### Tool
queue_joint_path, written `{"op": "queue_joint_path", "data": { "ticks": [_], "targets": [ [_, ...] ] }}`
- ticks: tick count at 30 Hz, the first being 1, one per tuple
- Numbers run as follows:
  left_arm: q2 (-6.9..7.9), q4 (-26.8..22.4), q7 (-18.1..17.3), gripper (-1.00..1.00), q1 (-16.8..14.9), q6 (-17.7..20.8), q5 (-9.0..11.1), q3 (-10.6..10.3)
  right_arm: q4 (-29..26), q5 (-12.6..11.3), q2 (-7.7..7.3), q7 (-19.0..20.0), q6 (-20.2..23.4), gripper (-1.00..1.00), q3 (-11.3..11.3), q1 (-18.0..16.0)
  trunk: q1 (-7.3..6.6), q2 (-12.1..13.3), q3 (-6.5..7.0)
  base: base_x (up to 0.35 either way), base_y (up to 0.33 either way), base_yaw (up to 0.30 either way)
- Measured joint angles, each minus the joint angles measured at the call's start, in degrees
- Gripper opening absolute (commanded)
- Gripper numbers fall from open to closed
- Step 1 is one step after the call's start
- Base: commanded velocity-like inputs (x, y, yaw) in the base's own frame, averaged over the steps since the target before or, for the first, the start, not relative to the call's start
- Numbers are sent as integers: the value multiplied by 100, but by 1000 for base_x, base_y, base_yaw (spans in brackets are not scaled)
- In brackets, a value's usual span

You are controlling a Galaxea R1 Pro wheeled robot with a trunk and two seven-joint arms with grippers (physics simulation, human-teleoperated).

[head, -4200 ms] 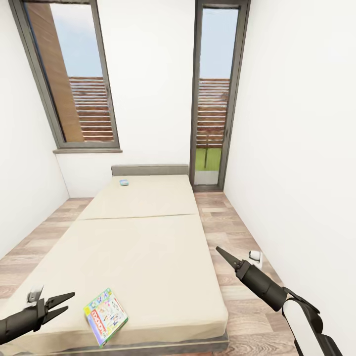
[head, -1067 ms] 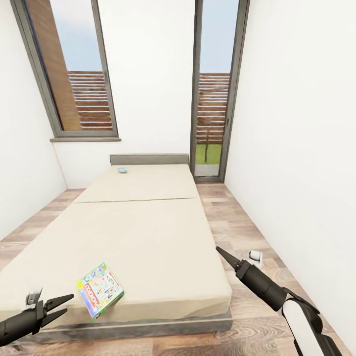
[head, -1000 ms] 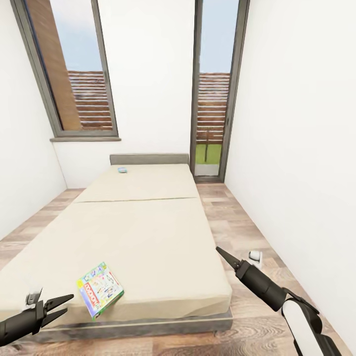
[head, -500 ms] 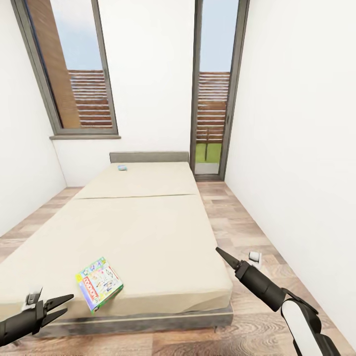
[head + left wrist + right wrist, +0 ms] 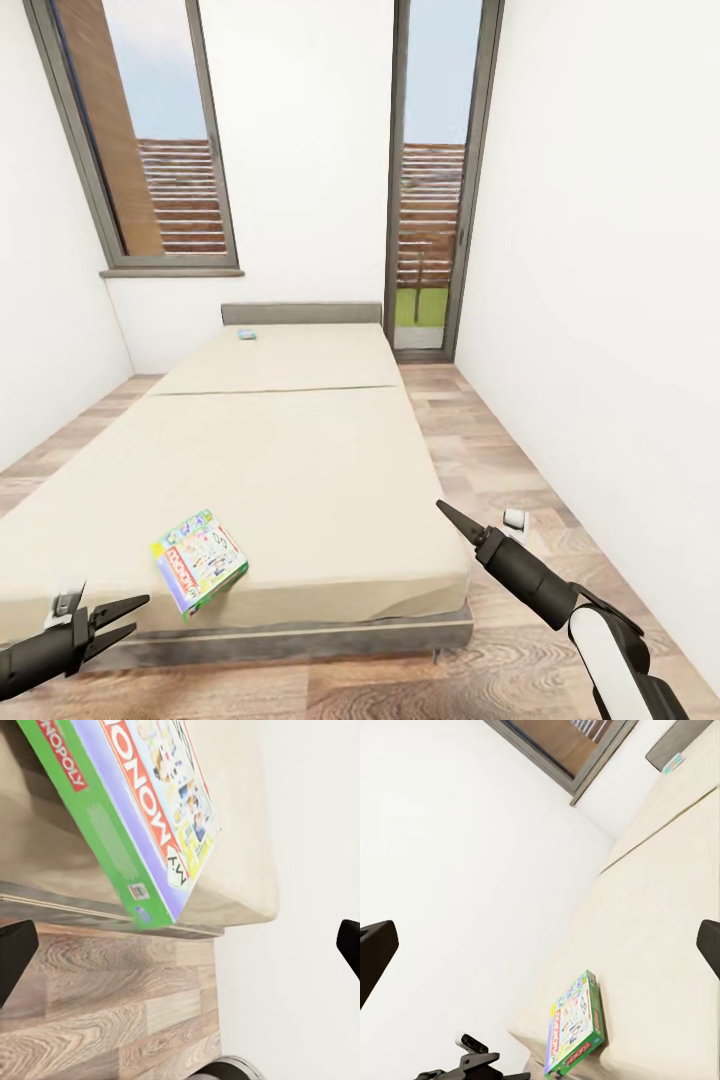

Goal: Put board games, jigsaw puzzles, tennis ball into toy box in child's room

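Cream bed [image 5: 280, 470], flat printed board game [image 5: 198, 561]

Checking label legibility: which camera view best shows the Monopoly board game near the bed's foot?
The left wrist view: the board game is close, its lettering readable. The head view shows it whole but small on the bed; the right wrist view shows it small.

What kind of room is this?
A bedroom, most likely: a big bed fills the wood floor, with a tall window behind it. A board game lies on the bed, so maybe a child's.
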Motion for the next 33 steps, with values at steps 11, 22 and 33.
{"op": "queue_joint_path", "data": {
  "ticks": [11,22,33],
  "targets": [
    [-2,0,-38,100,0,-34,3,0,0,-2,0,0,-6,100,-1,0,67,-122,-54,0,0,0],
    [-6,1,-94,100,0,-50,5,0,-1,-5,-5,0,-7,100,-2,0,65,-122,-54,44,-24,0],
    [-6,0,-101,100,0,-51,4,3,0,-10,-9,0,-6,100,-2,0,66,-122,-54,91,-84,0]
  ]
}}
